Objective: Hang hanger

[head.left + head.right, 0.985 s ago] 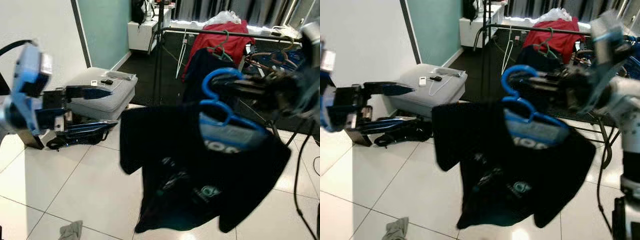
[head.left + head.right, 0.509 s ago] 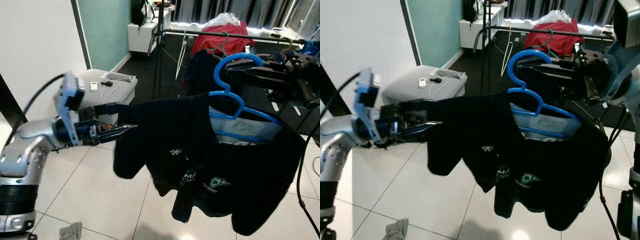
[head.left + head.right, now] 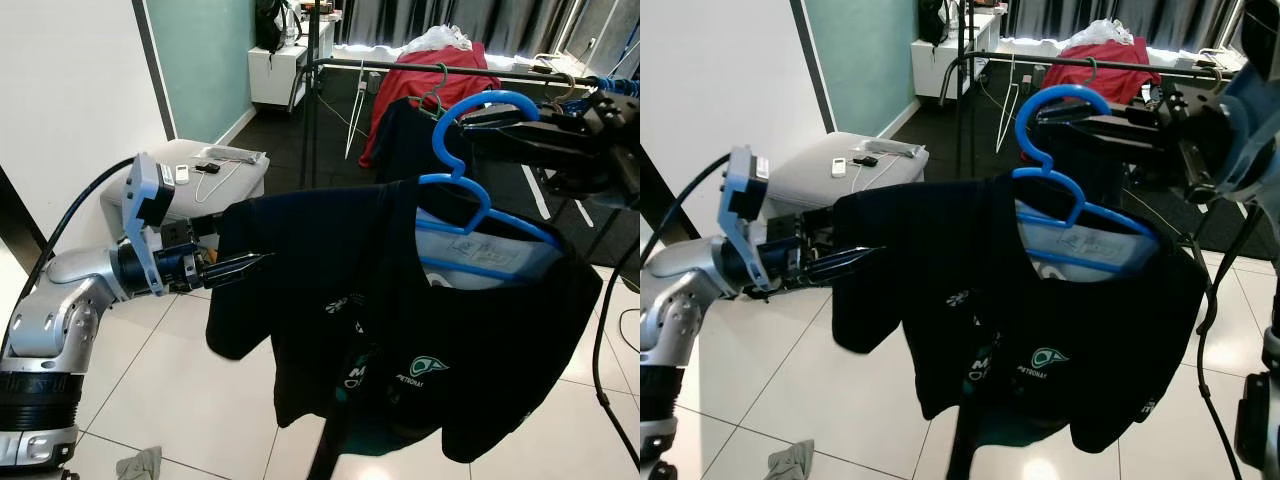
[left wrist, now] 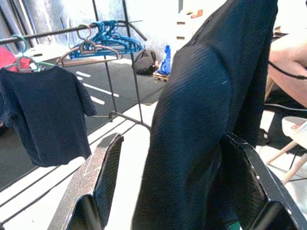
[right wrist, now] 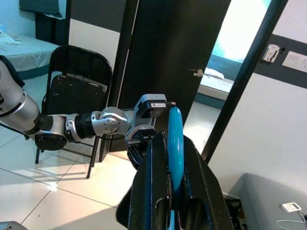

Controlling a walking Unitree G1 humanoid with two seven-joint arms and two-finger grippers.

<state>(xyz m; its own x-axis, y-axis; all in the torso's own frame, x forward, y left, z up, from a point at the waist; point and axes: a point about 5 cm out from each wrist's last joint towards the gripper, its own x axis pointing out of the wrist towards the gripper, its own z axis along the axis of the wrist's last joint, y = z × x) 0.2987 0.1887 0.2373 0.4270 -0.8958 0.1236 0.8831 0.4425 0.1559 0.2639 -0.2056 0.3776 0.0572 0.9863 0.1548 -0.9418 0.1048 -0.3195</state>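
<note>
One gripper bears the load. At upper right, the right gripper (image 3: 480,135) is clenched on the hook of a bright blue plastic hanger (image 3: 470,200) carrying a black printed T-shirt (image 3: 400,320) in the centre of the frame. The left gripper (image 3: 245,267), centre left, has its fingers spread around the shirt's sleeve. Behind, along the top, a black metal clothes rail (image 3: 420,67) waits; hooking on is still to do.
</note>
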